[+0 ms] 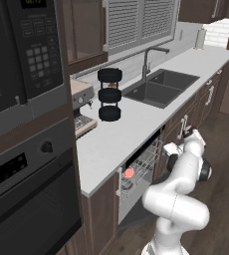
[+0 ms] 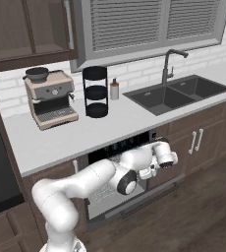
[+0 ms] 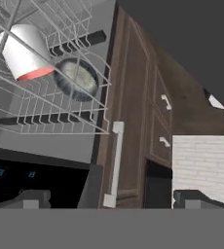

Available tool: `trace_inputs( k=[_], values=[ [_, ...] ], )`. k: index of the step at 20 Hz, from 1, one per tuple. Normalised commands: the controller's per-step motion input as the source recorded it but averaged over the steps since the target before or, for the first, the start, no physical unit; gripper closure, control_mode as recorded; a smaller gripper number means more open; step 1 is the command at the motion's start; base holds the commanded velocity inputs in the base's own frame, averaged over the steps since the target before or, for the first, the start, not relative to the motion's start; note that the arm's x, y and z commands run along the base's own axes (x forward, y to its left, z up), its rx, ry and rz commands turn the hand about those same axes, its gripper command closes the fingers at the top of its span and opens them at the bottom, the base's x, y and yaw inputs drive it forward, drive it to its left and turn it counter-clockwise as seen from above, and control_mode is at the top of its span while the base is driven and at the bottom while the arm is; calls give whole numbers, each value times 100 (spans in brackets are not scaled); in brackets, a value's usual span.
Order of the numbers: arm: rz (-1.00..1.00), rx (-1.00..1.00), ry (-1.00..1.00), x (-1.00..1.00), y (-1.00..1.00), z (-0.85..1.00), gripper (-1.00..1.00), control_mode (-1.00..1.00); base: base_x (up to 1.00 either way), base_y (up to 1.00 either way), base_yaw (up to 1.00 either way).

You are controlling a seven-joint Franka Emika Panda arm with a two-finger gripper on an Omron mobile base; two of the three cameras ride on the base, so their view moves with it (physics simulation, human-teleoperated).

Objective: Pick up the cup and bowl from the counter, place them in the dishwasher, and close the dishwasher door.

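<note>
The cup lies tipped in the white wire rack of the dishwasher, under the worktop edge. The bowl sits just beside it. The gripper hangs by the rack, jaws wide apart and holding nothing.

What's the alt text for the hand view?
Looking along the open gripper into the dishwasher's white wire rack, the cup lies tipped in the rack with the dark bowl beside it. To the right stands a brown cabinet door with a silver handle.
</note>
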Motion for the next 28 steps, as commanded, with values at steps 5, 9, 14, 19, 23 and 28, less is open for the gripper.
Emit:
trace_inputs(
  k=[5, 9, 14, 19, 23, 28],
  values=[
    [0, 0, -5, -100, 0, 1, -100, -100, 0, 0, 0],
    [0, 0, -15, -100, 0, 0, -100, -100, 0, 0, 0],
    [0, -22, -38, -100, 13, 0, -100, -100, 0, 0, 0],
    [0, -70, -71, -100, 93, 0, -100, -100, 0, 0, 0],
    [0, -52, -64, -100, 74, 0, -100, -100, 0, 0, 0],
    [0, -17, -62, -100, 22, 3, -100, -100, 0, 0, 0]
  ],
)
